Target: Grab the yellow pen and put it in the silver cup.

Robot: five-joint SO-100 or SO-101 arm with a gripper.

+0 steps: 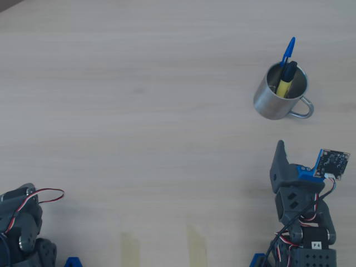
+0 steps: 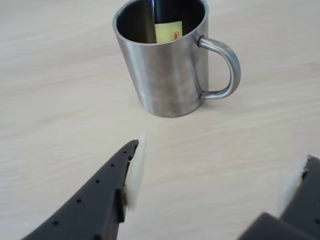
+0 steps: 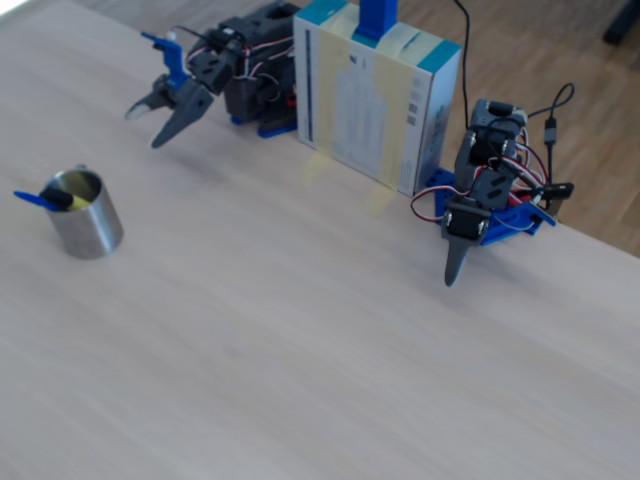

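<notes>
The silver cup (image 1: 271, 103) stands upright on the wooden table at the right of the overhead view, handle toward the arm. The yellow pen (image 1: 284, 87) stands inside it, black cap up, next to a thin blue pen (image 1: 288, 52). In the wrist view the cup (image 2: 165, 75) is straight ahead and the yellow pen (image 2: 168, 31) shows inside its rim. My gripper (image 2: 220, 150) is open and empty, a short way back from the cup and apart from it. It also shows in the overhead view (image 1: 300, 156) and the fixed view (image 3: 150, 120), where the cup (image 3: 88, 228) is at the left.
A second arm (image 3: 480, 200) rests at the table's far edge, seen bottom left in the overhead view (image 1: 22, 222). A white and teal box (image 3: 370, 95) stands between the two arms. Two tape strips (image 1: 130, 250) lie at the table's near edge.
</notes>
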